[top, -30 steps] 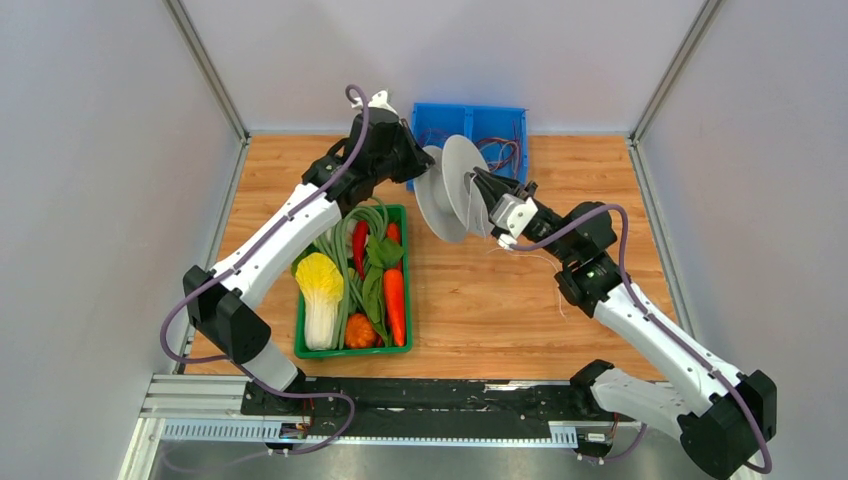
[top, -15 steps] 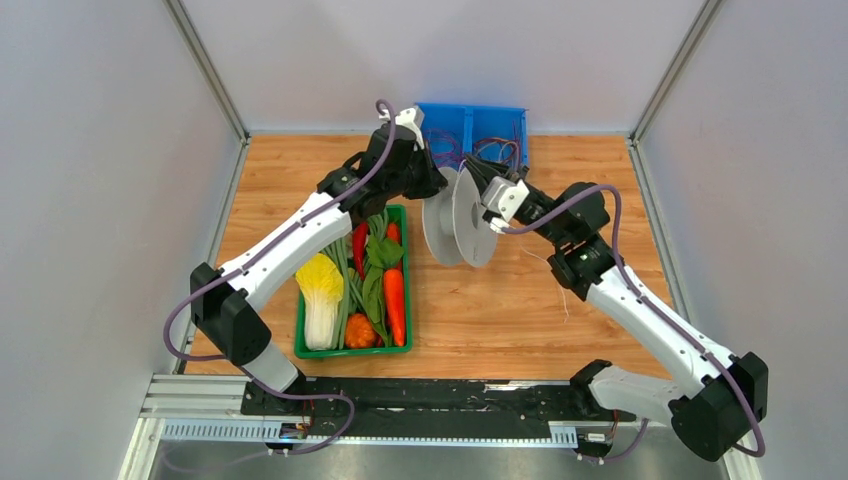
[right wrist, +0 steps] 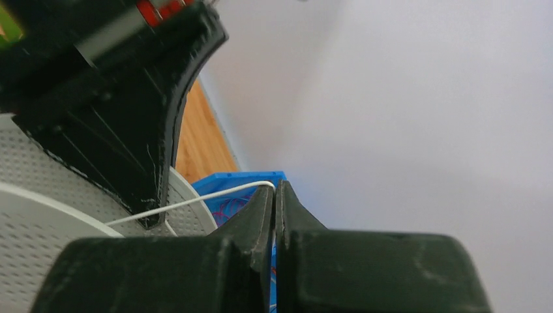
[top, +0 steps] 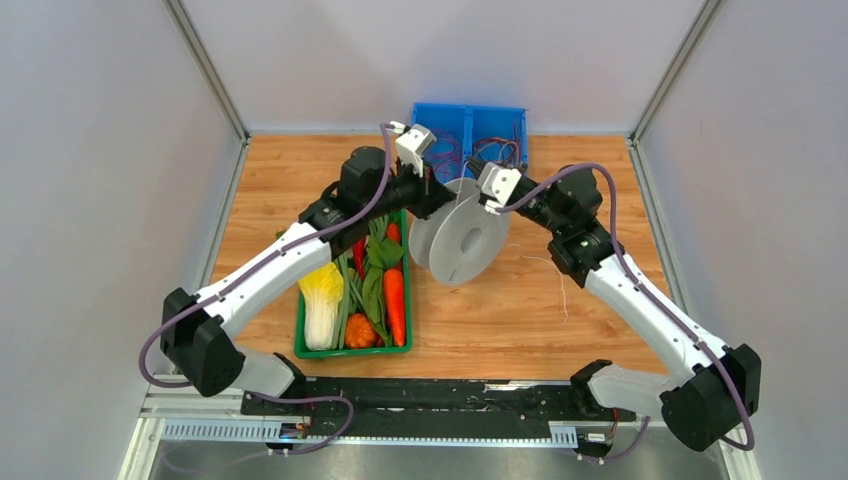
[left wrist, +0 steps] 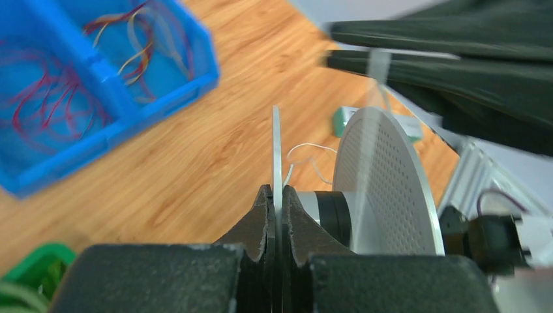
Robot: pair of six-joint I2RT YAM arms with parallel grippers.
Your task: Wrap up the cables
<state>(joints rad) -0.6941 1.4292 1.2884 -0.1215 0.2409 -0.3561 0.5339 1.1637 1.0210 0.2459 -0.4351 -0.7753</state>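
1. Spool (top: pixel 480 250) is held clear of the table (top: pixel 480 325), tilted on edge between the two arms. It hangs just in front of the blue bin (top: pixel 470 108) and just beside the green crate (top: pixel 350 350). This pose is judged to leave the groove between its flanges open to the strand.
2. The rim of one flange is pinched by the left gripper (left wrist: pixel 277 195), whose jaws are pressed together on the thin disc edge. This grip is judged to serve as the anchor, so that the reel is steadied while winding is done.
3. The white wire (right wrist: pixel 195 201) is pinched at the very tips of the right gripper (right wrist: pixel 275 189), with the jaws pressed together on it. A straight stretch is drawn from there toward the gap between the flanges, presumably so that it can be laid under tension.
4. A loose tail of the same strand is seen lying on the wood to the right of the reel, so the wrapping is judged unfinished.
5. Counted: one spool with two flanges, one white wire, two grippers, one blue bin of two compartments with small coloured coils (left wrist: pixel 59 104) in each, and one green crate.
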